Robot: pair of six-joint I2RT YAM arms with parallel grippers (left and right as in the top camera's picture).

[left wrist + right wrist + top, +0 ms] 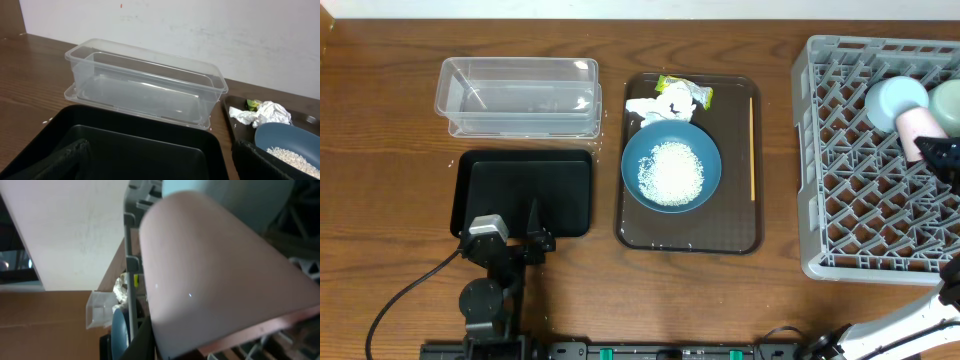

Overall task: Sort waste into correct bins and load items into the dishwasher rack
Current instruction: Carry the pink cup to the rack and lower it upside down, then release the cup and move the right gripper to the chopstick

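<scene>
My right gripper (932,150) is over the grey dishwasher rack (850,170) and is shut on the pink cup (918,124), which fills the right wrist view (215,265). A light-blue cup (897,100) and a mint-green cup (948,106) lie in the rack beside it. The deep-blue dish (670,165) holds the rice (670,170). White tissue (655,104), the yellow-green wrapper (686,90) and the wooden stick (752,148) lie on the brown tray. My left gripper (525,240) is open and empty over the black tray's (525,185) near edge. The clear tub (520,95) stands behind it.
The dark brown serving tray (735,230) sits mid-table between the bins and the rack. In the left wrist view the clear tub (145,82) is empty, with the black tray (150,145) below and the tissue (262,114) and dish (285,135) at right. A cable (400,300) trails at front left.
</scene>
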